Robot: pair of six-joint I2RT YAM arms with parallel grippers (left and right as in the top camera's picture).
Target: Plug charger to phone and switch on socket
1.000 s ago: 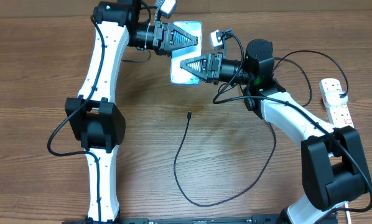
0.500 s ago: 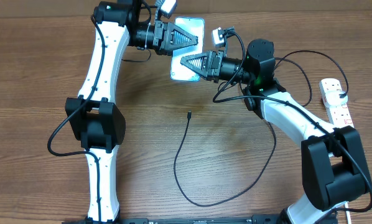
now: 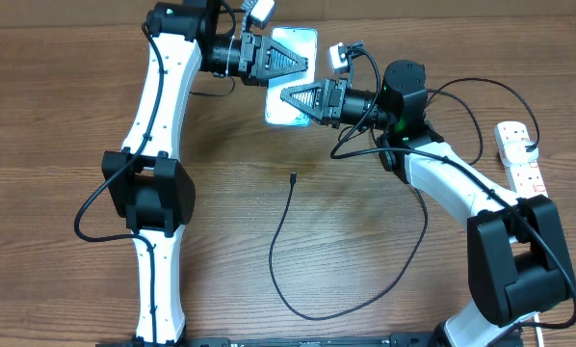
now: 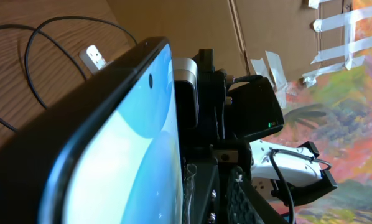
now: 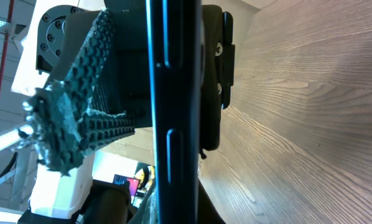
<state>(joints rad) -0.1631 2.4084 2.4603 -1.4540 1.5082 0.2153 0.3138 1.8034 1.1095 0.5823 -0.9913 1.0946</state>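
At 12 o'clock of table (image 3: 66,106): phone (image 3: 274,104), screen lit. right gripper (image 3: 286,98) clamped on its 6 o'clock end. left gripper (image 3: 298,63) over its 12 o'clock end, gripping or not: cannot tell. charger (image 3: 279,222) loose on table, tip near centre, loop toward 6 o'clock. socket (image 3: 519,154) at 3 o'clock edge

The phone (image 3: 290,77), its light-blue screen lit, is raised off the table (image 3: 57,116) near the far edge. The charger (image 3: 273,253), a thin black cable, curls loosely on the wood, its small tip free and apart from the phone. The white socket (image 3: 519,154) lies at the right edge.
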